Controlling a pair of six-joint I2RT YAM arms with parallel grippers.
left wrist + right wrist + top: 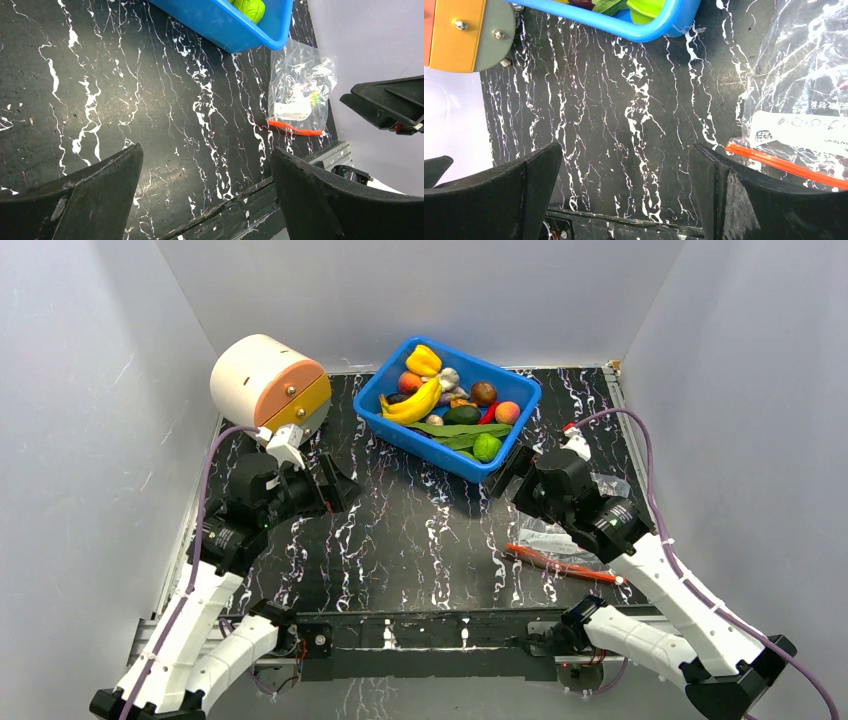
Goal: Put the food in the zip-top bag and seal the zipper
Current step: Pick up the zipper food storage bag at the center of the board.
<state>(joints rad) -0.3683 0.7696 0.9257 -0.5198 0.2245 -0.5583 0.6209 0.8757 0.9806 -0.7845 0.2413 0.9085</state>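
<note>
Ahead of my left pincer (205,150): bare black marbled table (400,540); its 2 fingers stand wide apart with nothing between them
Right pincer (625,147): I see its 2 fingers spread just as wide, also holding nothing, only tabletop in the gap
Zip-top bag (300,85): lies flat on the table on the outer side of my right pincer, partly under that arm's wrist in the overhead view; from my left pincer it is well off to the right
Zipper (784,162): orange-red strip along the bag's edge nearest the arm bases, running just beside 1 finger of the right pincer; I cannot tell whether it is pressed shut
Food: all in the blue bin (430,448), none in the bag; I make out the banana (415,405), long green leaves (455,430), lime (487,447) and peach (507,412)
Bin against the pincers: beyond both; its near corner, where the lime sits, is close in front of my right pincer, and I cannot tell if they touch
Left pincer's far side: 1 white drum with an orange face (265,380) just behind it
</note>
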